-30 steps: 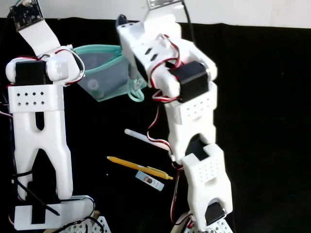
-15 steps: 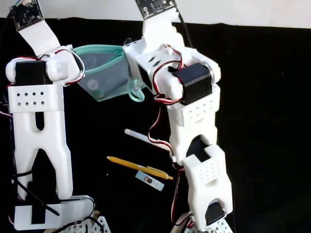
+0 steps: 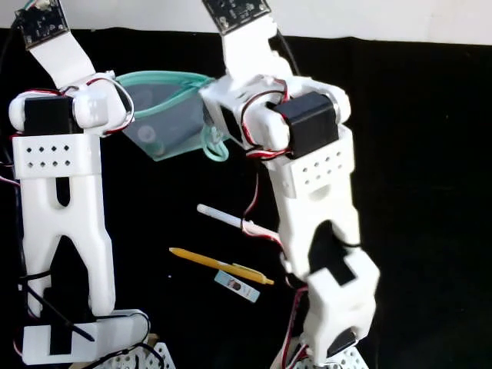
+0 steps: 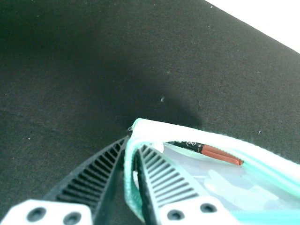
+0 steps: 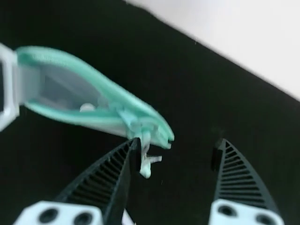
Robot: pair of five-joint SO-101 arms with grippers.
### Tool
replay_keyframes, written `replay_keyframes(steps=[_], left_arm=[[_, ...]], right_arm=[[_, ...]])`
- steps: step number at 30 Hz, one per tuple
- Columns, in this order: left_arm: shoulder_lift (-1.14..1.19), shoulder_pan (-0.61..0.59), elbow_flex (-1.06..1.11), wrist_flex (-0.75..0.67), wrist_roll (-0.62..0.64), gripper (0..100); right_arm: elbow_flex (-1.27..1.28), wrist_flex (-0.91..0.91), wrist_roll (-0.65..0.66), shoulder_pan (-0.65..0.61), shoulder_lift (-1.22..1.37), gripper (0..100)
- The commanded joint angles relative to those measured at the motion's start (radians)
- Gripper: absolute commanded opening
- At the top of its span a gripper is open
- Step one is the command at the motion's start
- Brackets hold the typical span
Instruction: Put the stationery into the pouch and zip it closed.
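My left gripper pinches one end of the single mint pouch, which holds one red-tipped pen. My right gripper is spread, one finger just beside the pouch's zipper pull. Three pieces lie apart from the pouch, toward my bases: a white pen, a yellow pen and a small eraser.

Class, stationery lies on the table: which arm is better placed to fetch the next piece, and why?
Right: the right jaws are open and empty; the left jaws are shut, holding the pouch.
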Motion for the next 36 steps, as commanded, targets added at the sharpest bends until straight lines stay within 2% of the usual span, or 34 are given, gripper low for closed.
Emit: replay_keyframes(steps=[1,10,18,26,36], left_arm=[[0.012,-0.012,0.007,-0.009,0.000,1],[0.012,-0.012,0.007,-0.009,0.000,1],[0.012,-0.012,0.008,-0.009,0.000,1],[0.012,-0.012,0.010,-0.009,0.000,1],[0.012,-0.012,0.012,-0.009,0.000,1]], right_arm=[[0.180,0.008,0.063,-0.010,-0.107,25.5],[0.515,0.007,0.153,-0.008,-0.239,25.5],[0.805,0.002,0.158,-0.008,-0.383,25.5],[1.251,-0.159,0.270,-0.013,-0.547,25.5],[1.664,-0.331,0.287,-0.194,-0.634,25.5]])
